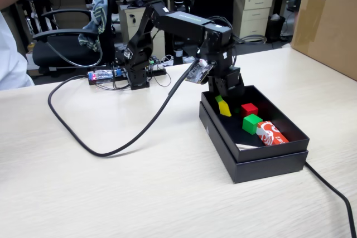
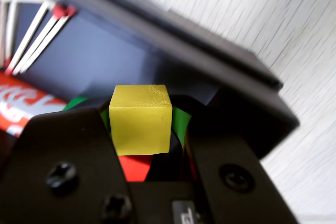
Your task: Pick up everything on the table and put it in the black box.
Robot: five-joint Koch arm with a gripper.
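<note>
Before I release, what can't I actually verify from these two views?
- Fixed view: the hand tips are hidden behind the yellow cube; the grip is not readable here.
- Fixed view: whether the cube touches the black box floor is hidden by the near wall.
- Wrist view: the red cube and green cube are mostly covered by the hand's fingers.
- Wrist view: the red packet is cut off at the left edge.

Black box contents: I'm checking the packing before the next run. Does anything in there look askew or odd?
Nothing looks damaged or spilled. The yellow cube is tilted only because the hand grips it over the black box; red cube and green cube sit inside.
</note>
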